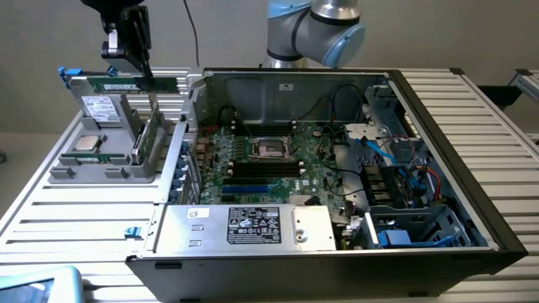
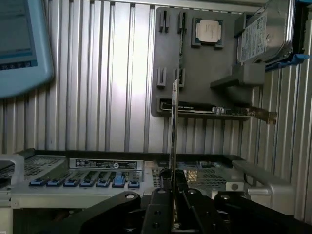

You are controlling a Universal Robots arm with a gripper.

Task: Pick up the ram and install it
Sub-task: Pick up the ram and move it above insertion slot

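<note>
Green circuit board, thin and narrow: the ram [image 1: 126,84] hangs level in the air, pinched along its upper edge by the black gripper [image 1: 149,74]. The fingers are clamped tight on the stick. In the wrist view, the gripper [image 2: 171,176] shows the same grasp. There the ram [image 2: 174,126] appears edge-on, as a fine pale line running out from between the two dark fingers.

The ram is over the back of a grey parts holder [image 1: 101,173] at the exterior view's left, outside the computer case. The holder [image 2: 200,63] carries four other parts:
- a square silver processor chip [image 1: 88,142] [image 2: 208,30], lying flat
- a hard drive [image 1: 101,110] [image 2: 265,34], standing on edge in a blue caddy
- a green expansion card [image 1: 149,136] [image 2: 214,109], set upright in a slot
- a second green ram stick, at the holder's front

An open desktop computer case [image 1: 438,126] lies on its side in the middle of a ribbed aluminium table [image 1: 84,214]. The table [image 2: 97,73] also runs under the holder. Inside the case, the green motherboard [image 1: 320,158] faces upward. It has a square processor socket [image 1: 274,148], with a row of black memory slots [image 1: 265,167] just in front of it. The ram is well apart from those slots.

A silver power supply [image 1: 244,227] with a dark label fills the near edge of the case. Blue and red cables crowd the case's side at the exterior view's right. Behind the case rises the robot arm [image 1: 324,25], grey with a pale blue joint cap. A pale blue framed screen [image 1: 34,284] [image 2: 19,39] rests at the table's near corner, at the exterior view's left.
</note>
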